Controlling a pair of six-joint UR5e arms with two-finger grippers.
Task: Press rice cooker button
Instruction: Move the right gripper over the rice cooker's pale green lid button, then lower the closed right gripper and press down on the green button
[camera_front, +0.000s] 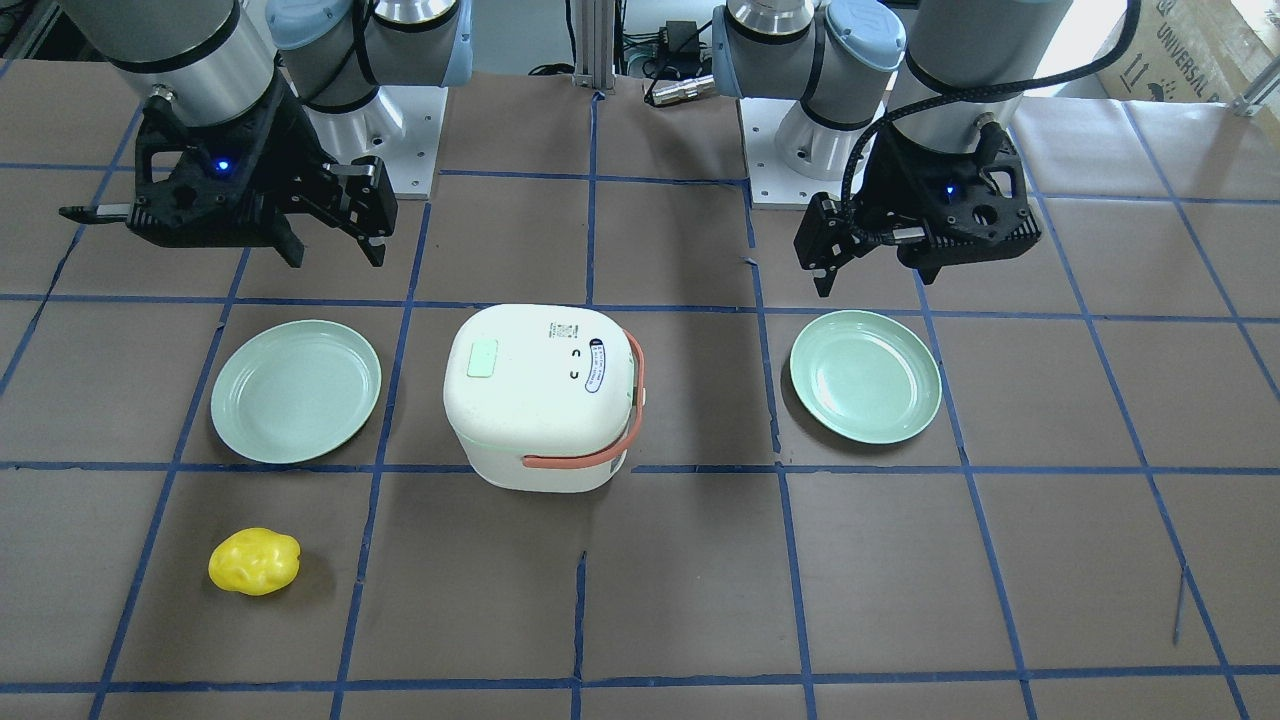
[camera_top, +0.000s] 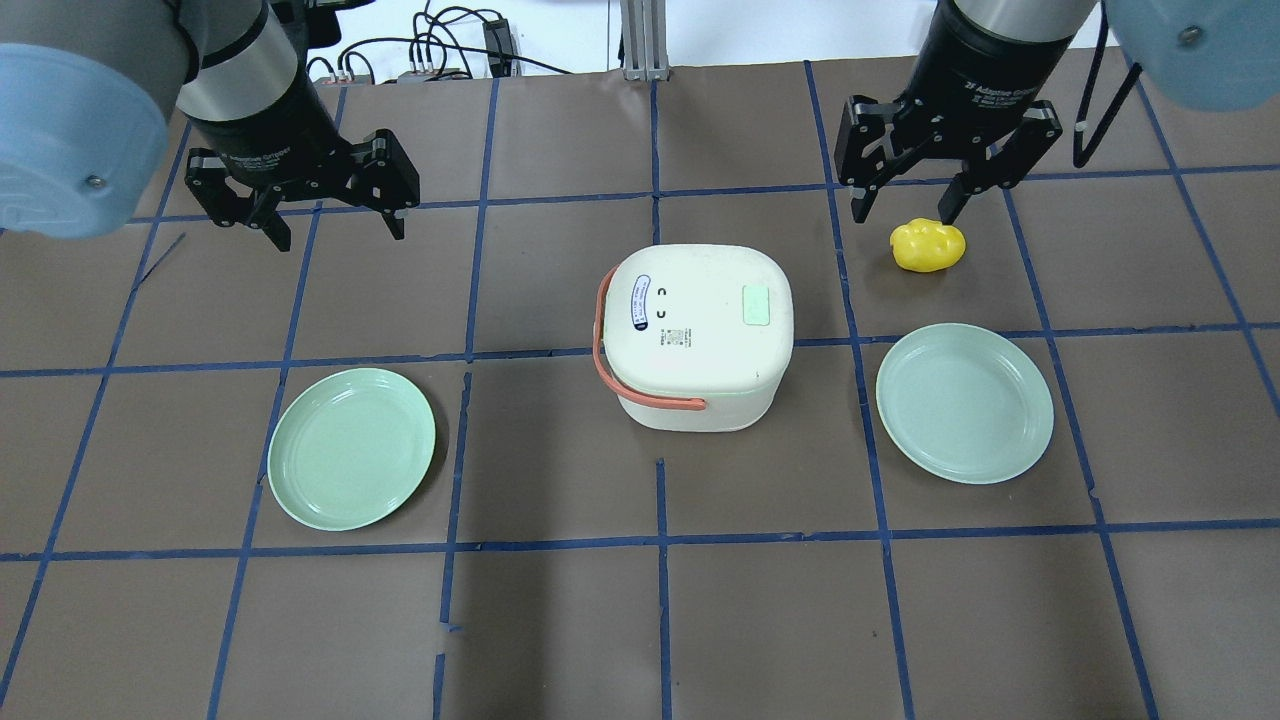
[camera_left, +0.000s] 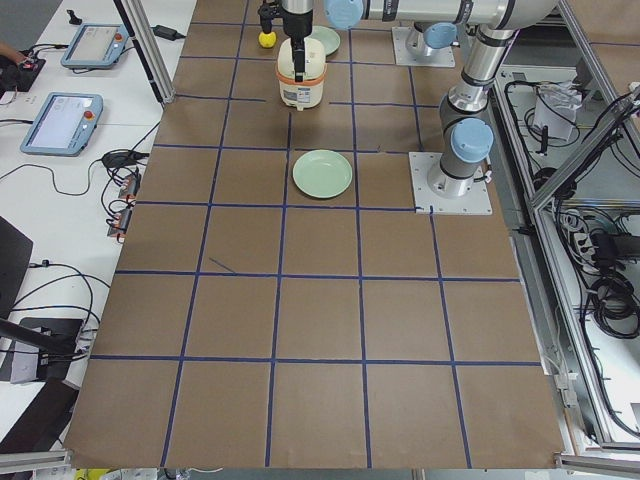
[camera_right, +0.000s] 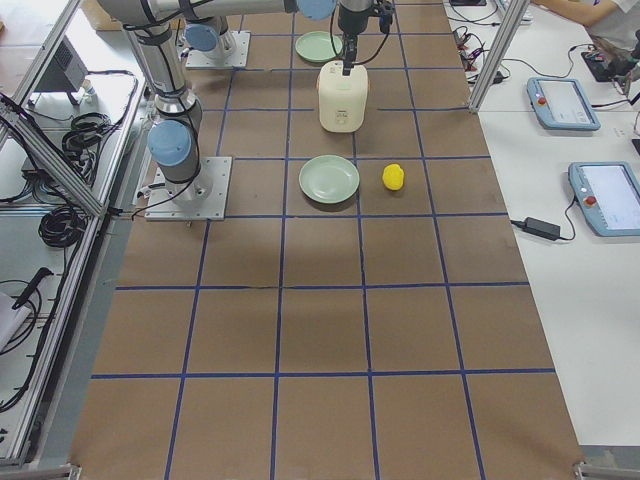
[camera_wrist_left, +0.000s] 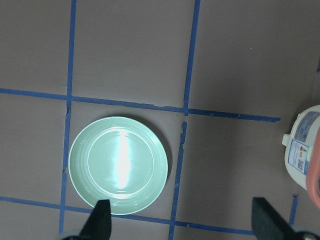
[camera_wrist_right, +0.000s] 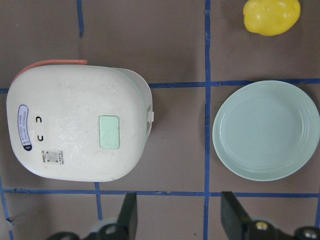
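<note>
Bright, even light from above lays soft shadows on my bench (camera_wrist_left: 240, 60), glare streaks the plate (camera_wrist_left: 122, 155), and my left claw (camera_wrist_left: 183, 227) looks blurred up close.

6 views: 2 high and opposed, 2 far off at either end, 2 close, wrist-mounted, facing straight down.
Shared across all 6: rice cooker (camera_front: 540, 395), mirrored between overhead and front-facing.

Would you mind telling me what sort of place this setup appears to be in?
Probably a robotics lab workcell, not a kitchen: the brown table is taped into a blue grid, grey teach pendants lie beside it, and bundled black cables run along its far edge.
</note>
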